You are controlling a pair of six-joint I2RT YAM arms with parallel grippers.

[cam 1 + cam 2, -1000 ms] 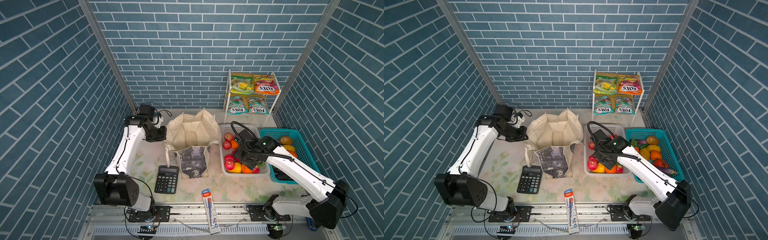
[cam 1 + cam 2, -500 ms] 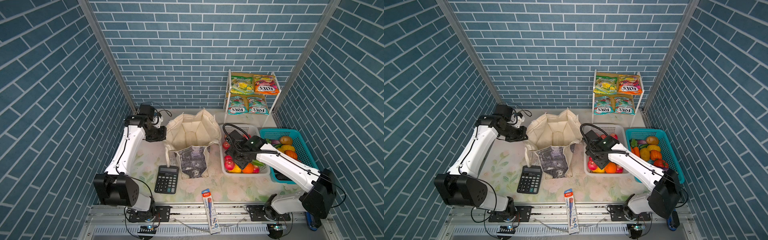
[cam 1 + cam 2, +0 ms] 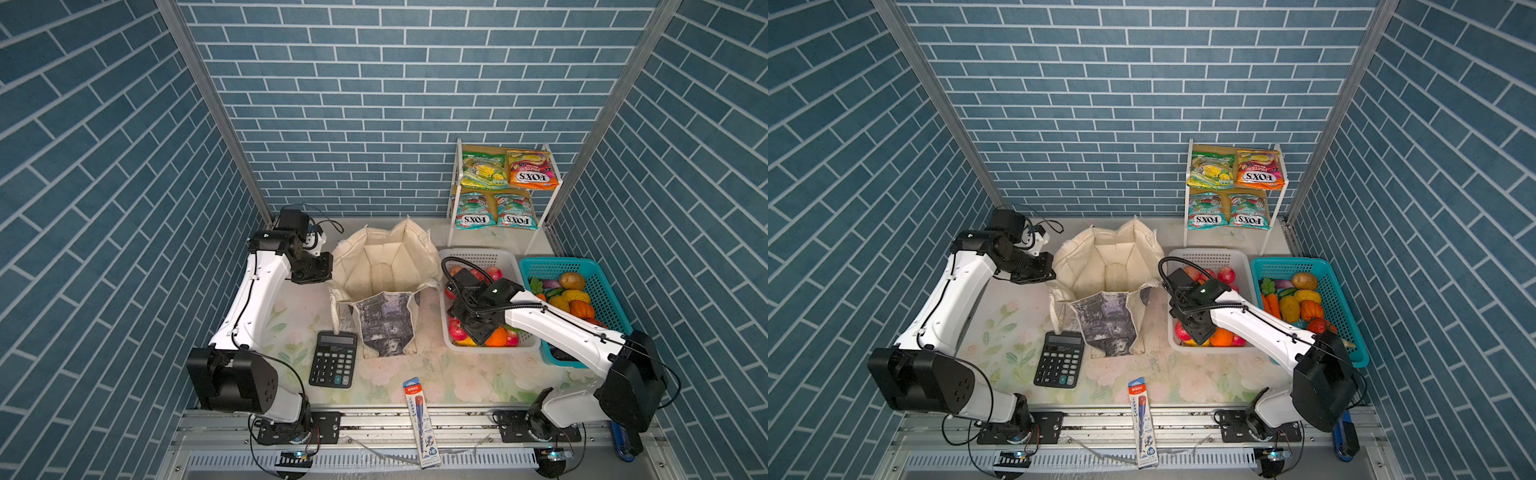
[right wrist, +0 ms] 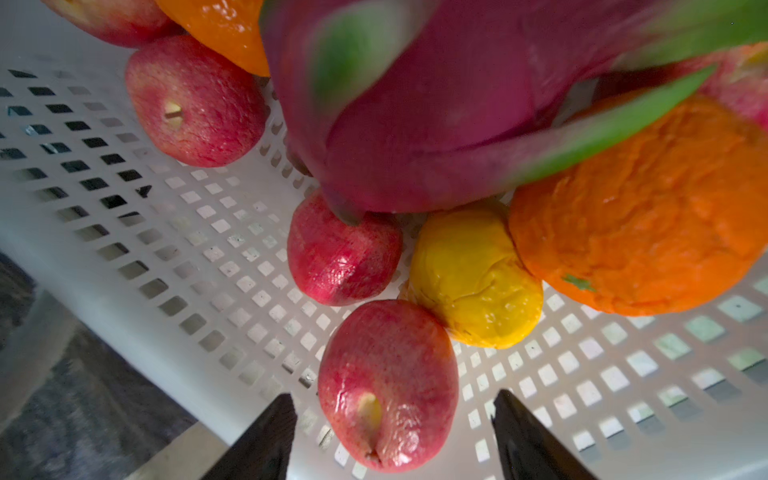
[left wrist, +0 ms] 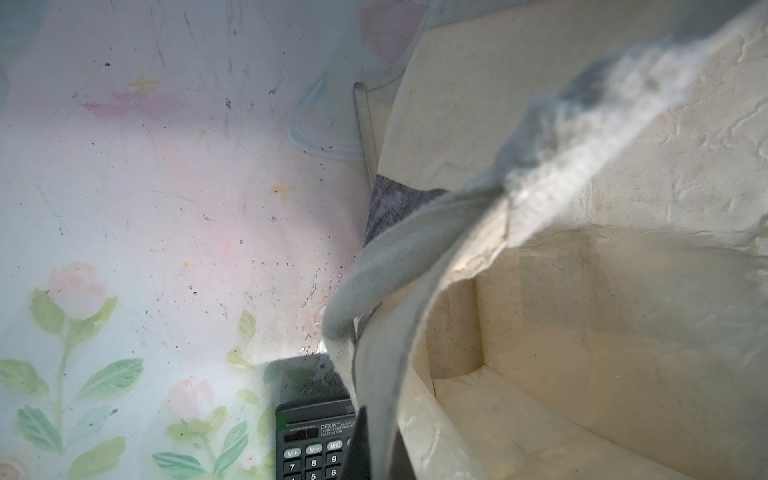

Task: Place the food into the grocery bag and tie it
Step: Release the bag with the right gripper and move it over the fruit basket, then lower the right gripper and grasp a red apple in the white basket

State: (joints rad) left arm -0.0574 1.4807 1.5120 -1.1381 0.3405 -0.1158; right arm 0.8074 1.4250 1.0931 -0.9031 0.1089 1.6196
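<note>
The grocery bag (image 3: 386,266) stands open in the middle of the table in both top views, cream lining up (image 3: 1113,266). My left gripper (image 3: 328,272) is shut on the bag's left rim; the left wrist view shows the dark fingers (image 5: 361,444) pinching the cloth edge. The white basket (image 3: 482,255) holds food: red apples, an orange (image 4: 648,216), a yellow fruit (image 4: 469,278) and a pink dragon fruit (image 4: 436,108). My right gripper (image 4: 392,399) hangs open low in that basket, one red apple (image 4: 386,386) lying between its fingers with gaps on both sides. FOX'S packets (image 3: 505,170) sit on the rack.
A teal basket (image 3: 598,266) of vegetables stands right of the white one. A black calculator (image 3: 334,359) lies at the bag's front left, and a blue pencil pack (image 3: 422,419) at the table's front edge. The wire rack (image 3: 550,208) stands at the back right.
My right gripper has moved left and toward the front of the white basket, coming down over the red apple. The left gripper and the bag have not moved.
</note>
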